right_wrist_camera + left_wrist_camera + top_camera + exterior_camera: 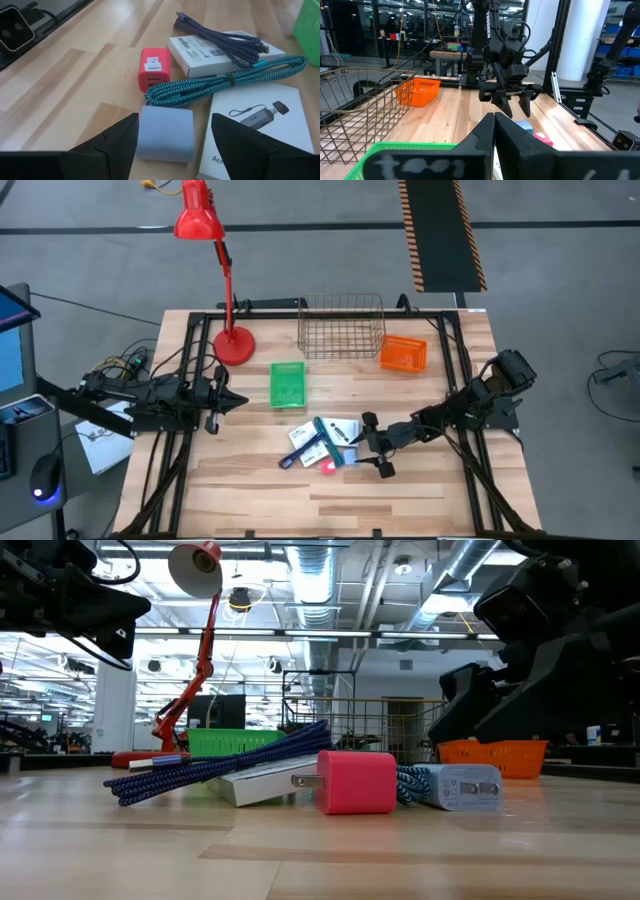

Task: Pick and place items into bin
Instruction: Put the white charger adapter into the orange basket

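The items lie in a small heap on the table's near middle: a pink-red charger (153,69), a light blue charger (166,132), a teal braided cable (225,80), a dark blue cable (220,35) and white boxes (215,52). My right gripper (372,445) is open, low at the heap's right side. Its fingers (117,140) stand on either side of the light blue charger with a gap on both sides. My left gripper (225,402) is shut with nothing in it and waits at the table's left. The green bin (288,383) sits behind the heap.
A wire basket (340,325) and an orange basket (403,353) stand at the table's far side. A red desk lamp (232,340) has its base at the far left. The black frame rails (455,350) run along the table's sides. Bare wood lies in front of the heap.
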Tool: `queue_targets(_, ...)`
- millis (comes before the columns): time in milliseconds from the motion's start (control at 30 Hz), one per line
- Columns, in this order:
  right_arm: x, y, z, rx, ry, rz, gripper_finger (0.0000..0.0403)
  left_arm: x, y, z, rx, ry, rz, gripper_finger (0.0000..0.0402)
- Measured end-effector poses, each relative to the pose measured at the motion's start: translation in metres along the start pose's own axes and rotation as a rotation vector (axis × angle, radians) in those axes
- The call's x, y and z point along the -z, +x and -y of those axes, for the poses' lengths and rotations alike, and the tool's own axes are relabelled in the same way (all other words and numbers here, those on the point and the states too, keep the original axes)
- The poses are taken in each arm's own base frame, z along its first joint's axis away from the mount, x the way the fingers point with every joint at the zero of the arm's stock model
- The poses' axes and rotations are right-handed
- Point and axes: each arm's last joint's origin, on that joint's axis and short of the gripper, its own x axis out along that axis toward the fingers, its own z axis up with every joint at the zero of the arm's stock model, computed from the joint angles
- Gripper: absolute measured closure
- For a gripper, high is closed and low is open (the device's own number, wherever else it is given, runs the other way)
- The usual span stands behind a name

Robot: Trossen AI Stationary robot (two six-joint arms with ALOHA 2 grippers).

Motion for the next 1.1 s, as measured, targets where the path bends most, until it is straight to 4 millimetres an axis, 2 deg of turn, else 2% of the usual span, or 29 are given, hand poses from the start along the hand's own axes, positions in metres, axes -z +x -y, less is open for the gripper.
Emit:
queue_targets(267, 0.0005, -0.0011, -0.0086, -0.025, -0.015, -0.001, 0.0158, 0.0, 0.0, 0.0, 0.0, 0.0, 0.0, 0.0401)
queue_targets(1100, 0.0005, -0.0011, -0.0068, 0.028, 0.047, 0.0, 0.0158, 0.0, 0.0, 0.0, 0.0, 0.0, 0.0, 0.0401)
